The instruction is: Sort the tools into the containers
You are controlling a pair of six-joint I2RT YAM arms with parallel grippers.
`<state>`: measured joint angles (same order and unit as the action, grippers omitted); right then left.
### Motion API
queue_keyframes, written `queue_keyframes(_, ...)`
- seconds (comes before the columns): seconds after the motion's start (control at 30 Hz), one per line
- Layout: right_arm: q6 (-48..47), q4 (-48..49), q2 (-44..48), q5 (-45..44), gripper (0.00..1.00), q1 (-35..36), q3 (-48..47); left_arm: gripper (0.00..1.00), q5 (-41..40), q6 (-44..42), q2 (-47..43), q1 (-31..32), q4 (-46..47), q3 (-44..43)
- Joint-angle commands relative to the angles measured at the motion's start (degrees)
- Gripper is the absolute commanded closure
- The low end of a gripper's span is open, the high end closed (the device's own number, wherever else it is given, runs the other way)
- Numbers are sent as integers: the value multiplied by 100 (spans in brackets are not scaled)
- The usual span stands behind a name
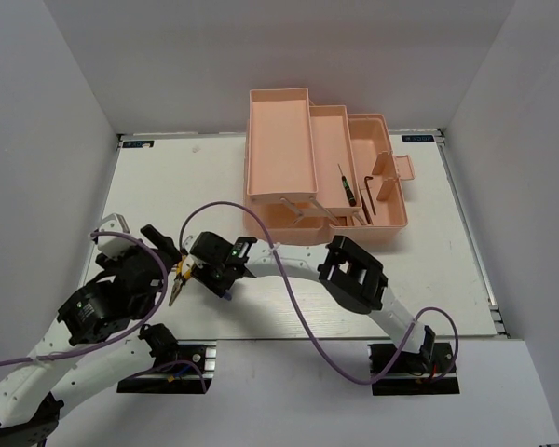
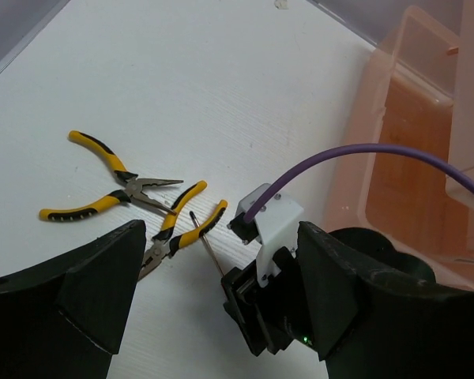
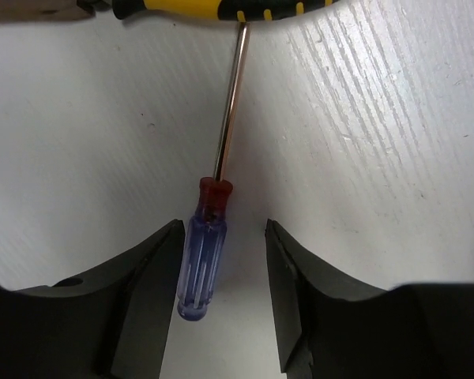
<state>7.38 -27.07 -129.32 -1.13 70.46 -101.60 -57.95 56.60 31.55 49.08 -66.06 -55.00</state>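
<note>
A blue-handled screwdriver (image 3: 203,257) lies on the white table between the open fingers of my right gripper (image 3: 221,272), closer to the left finger (image 3: 146,292). Its shaft tip reaches a yellow-and-black pliers handle (image 3: 221,8). In the left wrist view, two pairs of yellow-handled pliers (image 2: 110,185) (image 2: 180,227) lie side by side, with the screwdriver shaft (image 2: 208,246) beside them. My left gripper (image 2: 217,296) is open and empty above them. The pink toolbox (image 1: 289,158) stands at the back, holding a green screwdriver (image 1: 347,184) and a hex key (image 1: 371,191).
My right gripper (image 1: 214,277) is low over the table left of centre, close to my left gripper (image 1: 170,253), with the pliers (image 1: 180,279) between them. A purple cable (image 1: 289,298) loops over the right arm. The toolbox wall (image 2: 395,158) is near on the right.
</note>
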Motion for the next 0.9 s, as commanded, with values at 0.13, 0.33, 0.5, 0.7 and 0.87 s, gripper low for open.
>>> queue_keyframes(0.13, -360, -114, -76, -1196, 56, 381, 694, 12, -14, 115, -131, 5, -188, 103)
queue_keyframes(0.33, -324, -238, 169, -1312, 88, 285, 1405, 16, 117, 115, -79, 5, 31, 297)
queue_keyframes(0.5, -377, -640, 854, -708, 100, 21, 2081, 24, 310, 53, 395, 5, 365, 517)
queue_keyframes(0.7, -1369, -957, 2608, 1269, 100, -655, 3057, 29, 627, -262, 677, 5, 1007, 789)
queue_keyframes(0.87, -2659, -2010, 3824, 2625, 100, -858, 3533, 29, 900, -325, 1072, 5, 1542, 1131)
